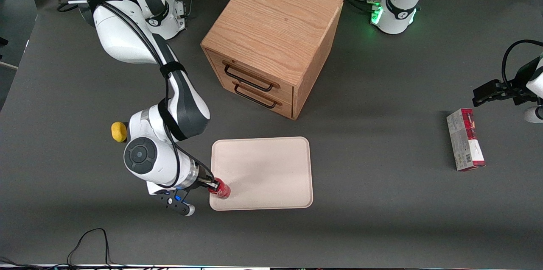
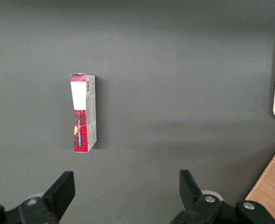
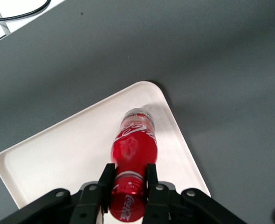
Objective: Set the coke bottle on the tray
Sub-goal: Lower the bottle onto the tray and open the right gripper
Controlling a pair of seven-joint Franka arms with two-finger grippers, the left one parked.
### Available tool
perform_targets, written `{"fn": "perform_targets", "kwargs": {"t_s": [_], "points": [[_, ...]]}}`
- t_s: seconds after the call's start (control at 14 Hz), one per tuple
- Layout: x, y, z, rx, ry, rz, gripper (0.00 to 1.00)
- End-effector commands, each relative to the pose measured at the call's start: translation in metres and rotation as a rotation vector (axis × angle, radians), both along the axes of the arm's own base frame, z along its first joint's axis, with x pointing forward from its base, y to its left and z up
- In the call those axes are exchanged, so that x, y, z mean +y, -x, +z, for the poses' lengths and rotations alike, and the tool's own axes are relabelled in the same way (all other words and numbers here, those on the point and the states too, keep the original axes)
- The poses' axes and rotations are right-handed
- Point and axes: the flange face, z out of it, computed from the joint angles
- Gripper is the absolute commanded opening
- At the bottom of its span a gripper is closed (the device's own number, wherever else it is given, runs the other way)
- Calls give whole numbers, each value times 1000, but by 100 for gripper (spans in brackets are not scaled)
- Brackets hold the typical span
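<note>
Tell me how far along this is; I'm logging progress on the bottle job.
Done: the gripper has the bottle clamped near its cap and has it over the tray, at the corner nearest the front camera. In hand: bottle held tilted, base toward the tray. Left: set it down and release.

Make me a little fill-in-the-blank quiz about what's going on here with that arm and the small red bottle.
1. The gripper is shut on the coke bottle near its ____ end.
2. The bottle hangs over a corner of the cream-white ____.
3. The wooden cabinet has ____ drawers.
4. A small ____ object lies beside the working arm.

Missing words: cap; tray; two; yellow
</note>
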Motion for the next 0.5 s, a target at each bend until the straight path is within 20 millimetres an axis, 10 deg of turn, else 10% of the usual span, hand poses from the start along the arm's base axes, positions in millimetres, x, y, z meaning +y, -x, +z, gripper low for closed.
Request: {"fn": "perform_targets", "kwargs": {"t_s": [0.0, 0.21, 0.36, 0.43], "points": [[9, -2, 1, -31, 12, -9, 0], [5, -3, 2, -29, 14, -9, 0], [3, -4, 2, -27, 17, -10, 96], [3, -4, 4, -28, 16, -10, 100]]}}
